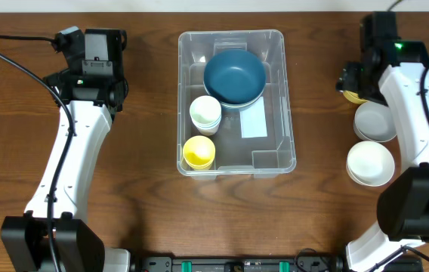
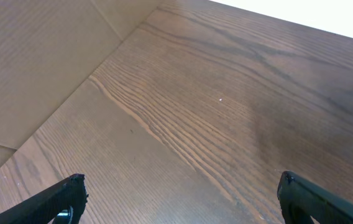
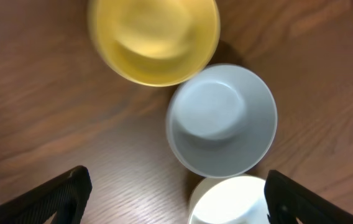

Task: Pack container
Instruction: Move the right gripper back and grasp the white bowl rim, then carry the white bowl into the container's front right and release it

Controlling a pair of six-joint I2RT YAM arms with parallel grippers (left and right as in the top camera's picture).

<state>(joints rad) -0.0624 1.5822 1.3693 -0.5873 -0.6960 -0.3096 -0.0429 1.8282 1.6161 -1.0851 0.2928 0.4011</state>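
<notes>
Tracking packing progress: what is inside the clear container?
A blue bowl, nested white cups and a yellow cup sit in the container. Whatever lies beneath the bowl is hidden.

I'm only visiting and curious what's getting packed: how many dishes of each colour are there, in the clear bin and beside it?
Blue: 1, blue bowl in the container.
Yellow: 2, yellow cup in the container, yellow bowl beside it.
White: 2, white cup in the container (possibly a stack), white bowl beside it.
Grey: 1, grey bowl beside it.
Total: 6
</notes>
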